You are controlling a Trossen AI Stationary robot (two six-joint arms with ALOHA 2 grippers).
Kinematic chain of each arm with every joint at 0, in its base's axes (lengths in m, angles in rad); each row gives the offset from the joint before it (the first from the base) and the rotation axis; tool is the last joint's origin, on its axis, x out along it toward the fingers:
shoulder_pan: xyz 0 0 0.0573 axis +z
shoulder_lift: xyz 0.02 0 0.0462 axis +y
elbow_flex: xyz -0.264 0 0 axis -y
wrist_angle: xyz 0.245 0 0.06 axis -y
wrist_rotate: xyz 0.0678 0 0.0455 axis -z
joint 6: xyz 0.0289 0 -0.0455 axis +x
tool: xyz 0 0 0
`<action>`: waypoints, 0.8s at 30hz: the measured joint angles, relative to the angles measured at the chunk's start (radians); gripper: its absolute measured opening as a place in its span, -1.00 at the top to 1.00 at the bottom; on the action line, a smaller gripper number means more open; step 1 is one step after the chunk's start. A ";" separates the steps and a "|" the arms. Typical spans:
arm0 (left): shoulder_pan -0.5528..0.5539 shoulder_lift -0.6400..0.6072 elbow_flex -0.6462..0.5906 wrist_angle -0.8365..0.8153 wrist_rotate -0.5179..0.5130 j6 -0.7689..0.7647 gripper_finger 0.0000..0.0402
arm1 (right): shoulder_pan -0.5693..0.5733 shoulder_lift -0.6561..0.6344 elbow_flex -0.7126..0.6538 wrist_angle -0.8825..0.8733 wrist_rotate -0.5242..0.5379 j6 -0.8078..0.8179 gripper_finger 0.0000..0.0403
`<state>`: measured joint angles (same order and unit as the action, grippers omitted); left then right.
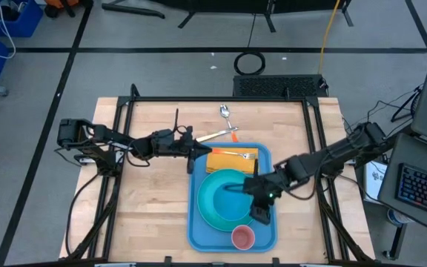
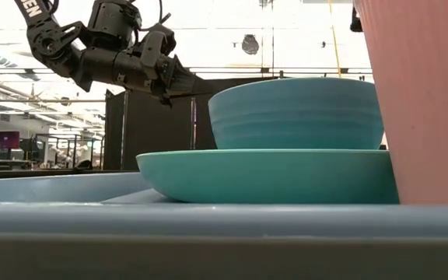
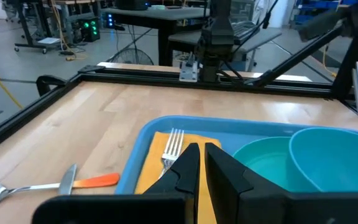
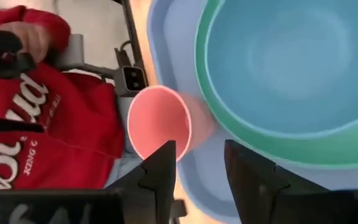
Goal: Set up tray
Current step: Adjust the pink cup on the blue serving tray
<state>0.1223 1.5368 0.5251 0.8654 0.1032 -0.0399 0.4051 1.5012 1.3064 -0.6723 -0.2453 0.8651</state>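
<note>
High view puts the tray (image 1: 196,222) at the table's near middle, already carrying the plate (image 1: 215,215) with its bowl (image 1: 232,189), the napkin (image 1: 228,162) with the fork (image 1: 245,155), and the pink cup (image 1: 242,237). Your right gripper (image 1: 262,211) hangs released, fingers apart and empty, just beside the cup; your left gripper (image 1: 191,148) sits clenched on nothing at the tray's far-left rim. You look nearly done: the knife (image 1: 217,136) and spoon (image 1: 225,112) lie on bare wood beyond the tray, but the next pick is the right hand's, at the cup; there is little room between napkin and rim.
</note>
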 joint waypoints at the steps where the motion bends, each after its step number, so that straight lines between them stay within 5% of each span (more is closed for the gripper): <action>1: -0.003 0.000 0.000 0.000 0.000 -0.004 0.85 | 0.016 0.010 0.000 0.001 0.018 0.015 0.38; 24: -0.158 0.000 0.000 -0.005 -0.088 0.029 0.85 | 0.192 0.183 -0.001 0.081 0.193 0.189 0.38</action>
<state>-0.0352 1.5368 0.5251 0.8604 0.0148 -0.0113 0.5972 1.6842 1.3052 -0.5917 -0.0524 1.0538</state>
